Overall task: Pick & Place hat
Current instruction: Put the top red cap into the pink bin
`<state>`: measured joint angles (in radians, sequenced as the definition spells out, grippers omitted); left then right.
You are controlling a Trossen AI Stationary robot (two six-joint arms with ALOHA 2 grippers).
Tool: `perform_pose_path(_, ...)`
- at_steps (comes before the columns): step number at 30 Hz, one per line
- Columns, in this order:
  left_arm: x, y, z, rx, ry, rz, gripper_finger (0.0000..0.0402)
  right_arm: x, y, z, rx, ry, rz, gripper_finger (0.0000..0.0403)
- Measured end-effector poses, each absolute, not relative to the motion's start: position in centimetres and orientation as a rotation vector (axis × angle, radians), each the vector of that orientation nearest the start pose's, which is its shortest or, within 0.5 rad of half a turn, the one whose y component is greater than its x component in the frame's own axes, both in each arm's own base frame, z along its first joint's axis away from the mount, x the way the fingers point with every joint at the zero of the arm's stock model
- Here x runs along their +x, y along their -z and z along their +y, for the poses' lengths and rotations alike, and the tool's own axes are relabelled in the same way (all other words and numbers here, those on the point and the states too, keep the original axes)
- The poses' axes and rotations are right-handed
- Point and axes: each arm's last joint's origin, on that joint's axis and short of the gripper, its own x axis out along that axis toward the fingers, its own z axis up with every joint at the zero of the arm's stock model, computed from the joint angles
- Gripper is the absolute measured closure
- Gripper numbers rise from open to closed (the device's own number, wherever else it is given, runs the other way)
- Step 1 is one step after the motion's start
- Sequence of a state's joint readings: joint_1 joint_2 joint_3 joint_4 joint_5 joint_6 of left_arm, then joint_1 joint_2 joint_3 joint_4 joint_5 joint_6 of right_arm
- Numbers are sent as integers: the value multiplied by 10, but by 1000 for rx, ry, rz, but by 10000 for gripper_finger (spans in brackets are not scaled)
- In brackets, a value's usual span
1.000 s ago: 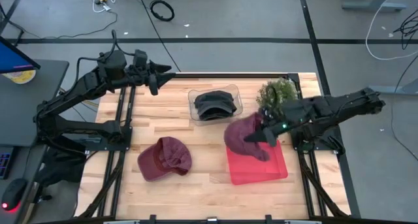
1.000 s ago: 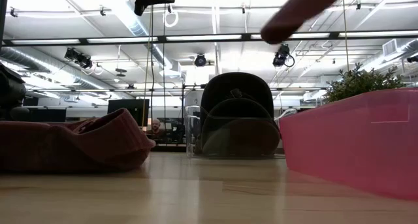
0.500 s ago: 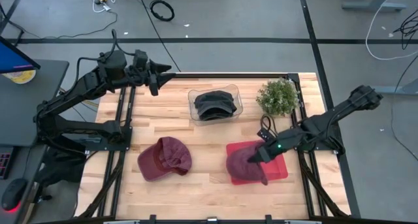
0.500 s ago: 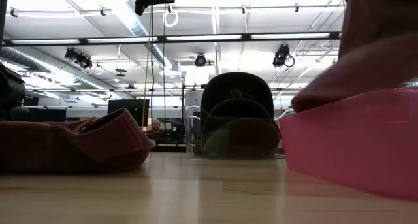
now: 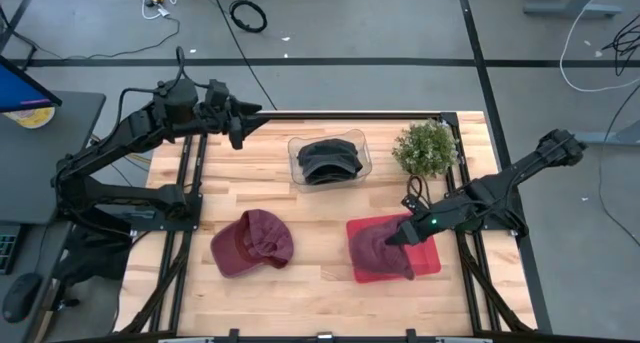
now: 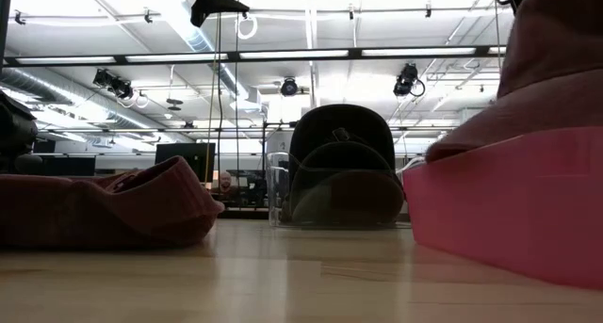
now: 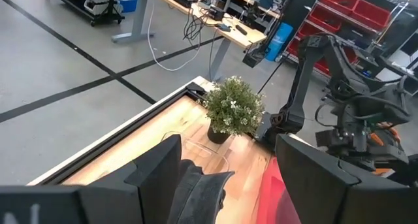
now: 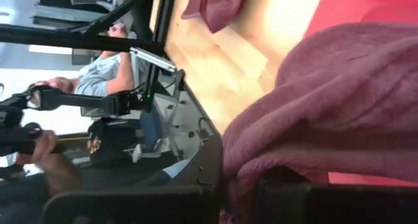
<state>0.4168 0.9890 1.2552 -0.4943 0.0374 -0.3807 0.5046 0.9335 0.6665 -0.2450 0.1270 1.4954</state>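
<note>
1. The right claw (image 5: 400,237) is closed on a maroon hat (image 5: 378,245) and holds it low over the pink bin (image 5: 428,261), at the near right part of the desk (image 5: 310,208).
2. In the low view the hat (image 6: 546,69) hangs partly above the rim of the bin (image 6: 499,210), so I judge it is not yet fully laid inside.
3. The left claw (image 5: 250,111) waits open above the far left edge of the desk, holding nothing.
4. A second maroon hat (image 5: 252,242) lies on the desk at the near left, well apart from the bin, not yet picked.
5. A dark hat (image 5: 328,159) sits in a clear container (image 5: 295,148) at the far middle, beside a small plant (image 5: 425,146).
6. What is left, as I judge: release the held hat into the bin, and perhaps then the second hat.
</note>
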Motion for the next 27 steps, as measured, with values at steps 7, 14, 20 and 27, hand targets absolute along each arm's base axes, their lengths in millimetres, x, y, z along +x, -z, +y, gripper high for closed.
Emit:
perform_pose_path(7, 174, -425, 76, -418, -428, 147, 149, 160, -257, 85, 1227, 147, 738, 379)
perform_pose_path(14, 174, -425, 76, -409, -433, 147, 149, 155, -251, 84, 1130, 145, 822, 379)
perform_pose_path(20, 174, -425, 76, -398, -432, 149, 149, 152, -247, 82, 1076, 166, 865, 379)
perform_pose_path(27, 174, -425, 77, -394, -452, 146, 149, 151, -224, 82, 1069, 172, 872, 379)
